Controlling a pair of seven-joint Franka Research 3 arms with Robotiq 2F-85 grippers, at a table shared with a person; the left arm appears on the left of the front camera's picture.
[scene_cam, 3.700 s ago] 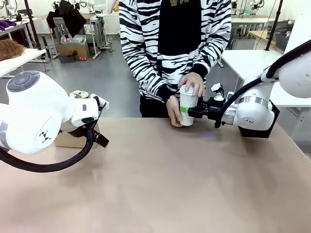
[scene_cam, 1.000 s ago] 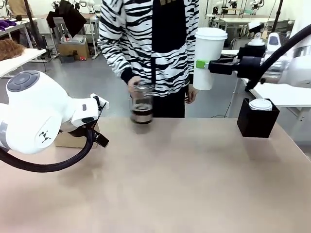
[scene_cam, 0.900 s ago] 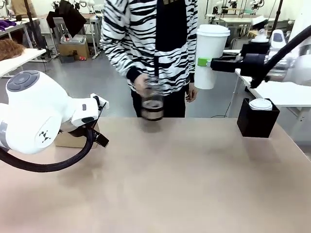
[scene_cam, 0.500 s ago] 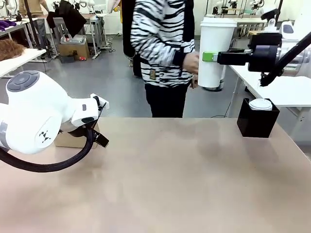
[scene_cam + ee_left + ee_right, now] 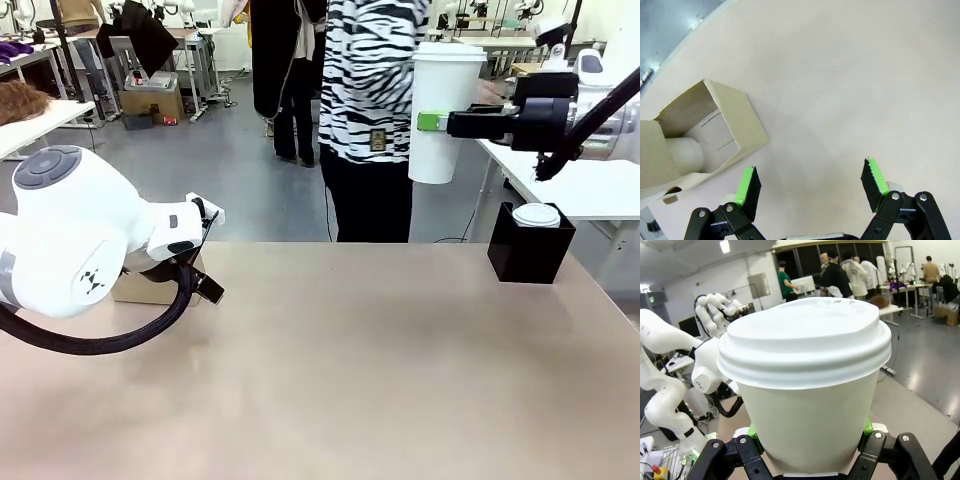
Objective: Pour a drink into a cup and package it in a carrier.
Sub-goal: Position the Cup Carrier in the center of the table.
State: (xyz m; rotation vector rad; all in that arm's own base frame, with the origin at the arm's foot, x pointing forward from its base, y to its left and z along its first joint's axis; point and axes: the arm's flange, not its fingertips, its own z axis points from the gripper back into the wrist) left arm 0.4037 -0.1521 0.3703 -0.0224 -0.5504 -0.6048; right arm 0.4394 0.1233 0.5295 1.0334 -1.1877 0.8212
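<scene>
My right gripper is shut on the tall white paper cup, holding it upright with its white lid on, high above the table's far right. In the right wrist view the lidded cup sits squarely between the green pads. My left gripper hangs open over bare tabletop, nothing between its fingers. Just beside it lies the brown cardboard carrier, with a white rounded shape inside. From the front the carrier peeks out behind my left arm. The jug with the drink is out of view.
A black square box with a white lid on top stands at the table's far right. A person in a zebra-striped top stands beyond the far edge, turned away. The tan table lies bare in the middle.
The right gripper lifted the lidded cup off the table to well above it. The person carried the glass jug away rightward and turned aside. The left arm has stayed still.
</scene>
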